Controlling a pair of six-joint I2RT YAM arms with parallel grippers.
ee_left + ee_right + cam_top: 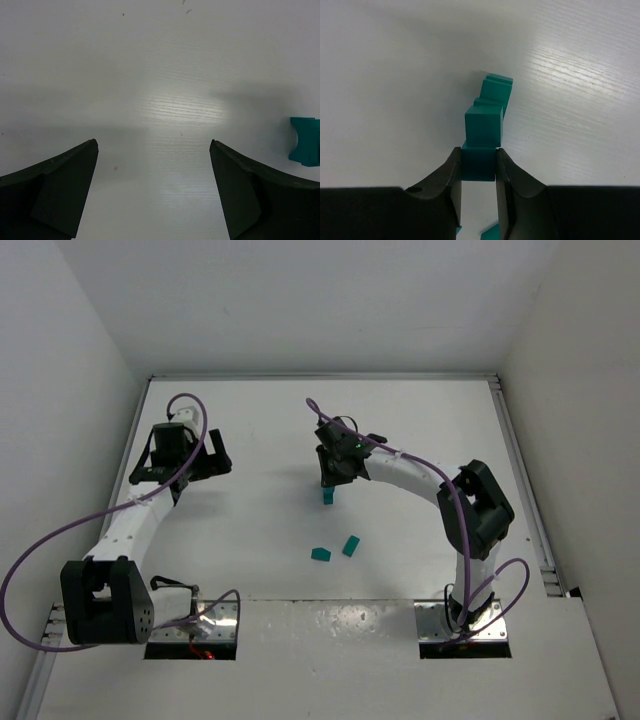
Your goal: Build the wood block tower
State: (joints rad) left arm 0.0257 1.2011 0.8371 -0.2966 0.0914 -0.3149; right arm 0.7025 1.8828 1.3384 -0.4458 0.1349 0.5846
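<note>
The blocks (482,127) are smooth, matt teal; the white table (165,105) shows a fine linear grain with a soft sheen; the fingers (444,182) look like matt black plastic.

Tower (327,497) centre, R tool (332,480) round its top, 2 loose blocks (320,554) near, in front, L tool (180,462) well apart to left.

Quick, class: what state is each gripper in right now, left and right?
Left gripper: open, holding nothing.
Right gripper: closed on a teal block at the top of the tower.
</note>
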